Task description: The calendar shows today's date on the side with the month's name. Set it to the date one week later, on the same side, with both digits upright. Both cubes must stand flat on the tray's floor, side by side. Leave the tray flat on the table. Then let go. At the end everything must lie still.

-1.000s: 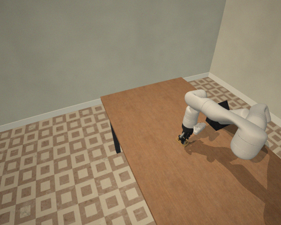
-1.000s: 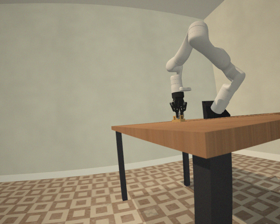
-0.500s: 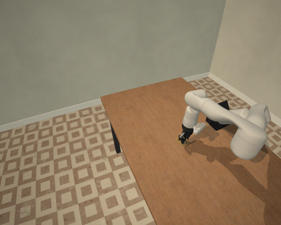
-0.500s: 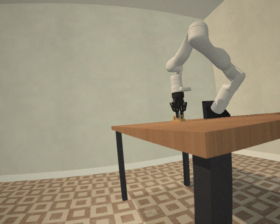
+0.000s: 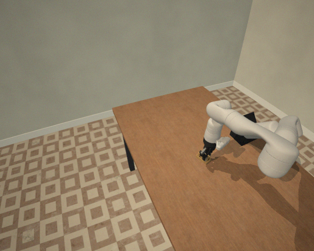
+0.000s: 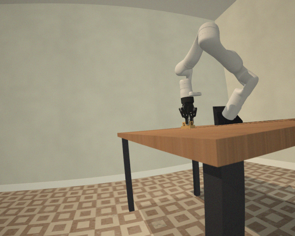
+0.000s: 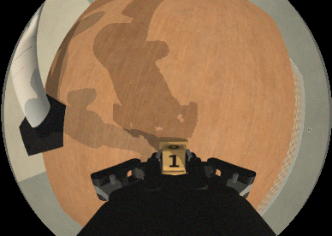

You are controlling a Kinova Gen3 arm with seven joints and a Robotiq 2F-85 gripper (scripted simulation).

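Observation:
The small wooden calendar tray [image 5: 206, 162] [image 6: 188, 127] stands flat on the brown table [image 5: 165, 135] [image 6: 219, 141]. In the exterior view the side facing the camera shows a cube with 1 [image 6: 183, 124] on the left and a cube with 0 [image 6: 191, 123] on the right. My gripper [image 5: 205, 155] [image 6: 189, 120] [image 7: 173, 156] points straight down into the tray and is shut on a wooden cube [image 7: 173, 159]. That cube's face towards the wrist camera shows a 1. Which of the two cubes it is I cannot tell. The month's name is too small to read.
A black block [image 5: 243, 129] [image 6: 222, 115] [image 7: 42, 129] under the arm's base sits at the table's far right side. The table's left edge [image 5: 141, 172] lies well away from the tray. The arm's shadow falls across the table to the right.

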